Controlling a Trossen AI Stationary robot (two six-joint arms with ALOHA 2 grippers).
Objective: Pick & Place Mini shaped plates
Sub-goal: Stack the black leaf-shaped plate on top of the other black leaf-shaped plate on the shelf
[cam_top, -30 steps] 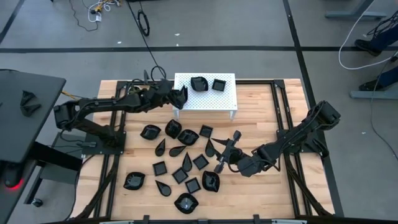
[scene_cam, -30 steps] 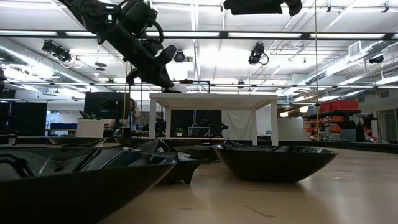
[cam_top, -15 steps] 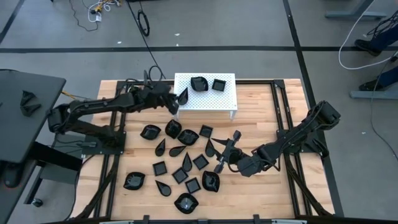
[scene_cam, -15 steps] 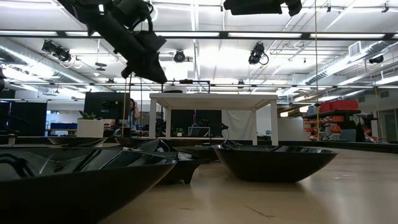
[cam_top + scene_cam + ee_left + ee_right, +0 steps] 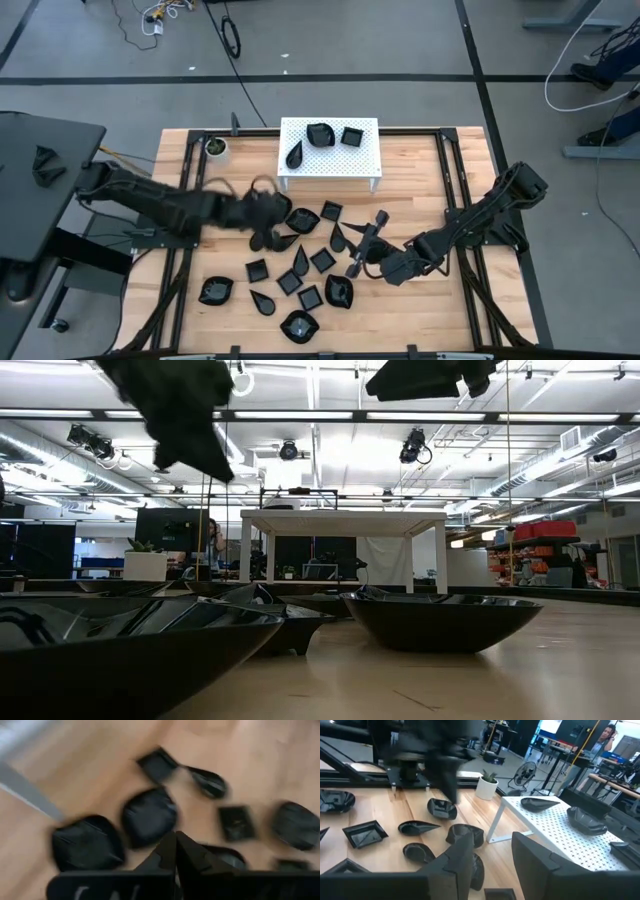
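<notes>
Many tiny glossy black plates (image 5: 300,255) lie scattered on the wooden table. Three more rest on the white perforated stand (image 5: 366,160): a teardrop plate (image 5: 294,155), a lobed one (image 5: 320,133) and a square one (image 5: 351,135). My left gripper (image 5: 266,216) is blurred, above the left part of the pile. Its fingers are shut and empty in the left wrist view (image 5: 175,838), over a rounded plate (image 5: 149,815). My right gripper (image 5: 365,244) is open at the pile's right side and touches nothing. Its own view (image 5: 492,847) looks at the stand (image 5: 555,827).
A small white cup with a green plant (image 5: 214,147) stands left of the stand, near the far edge. Dark frame rails (image 5: 450,190) run along the table's sides. Bare wood lies right of the stand (image 5: 415,170). In the low view, large plates (image 5: 440,620) fill the foreground.
My left gripper has let go of the teardrop plate, which now lies on the left part of the white stand. It then swung fast from the stand toward the near edge and down over the pile. My right arm has kept still.
</notes>
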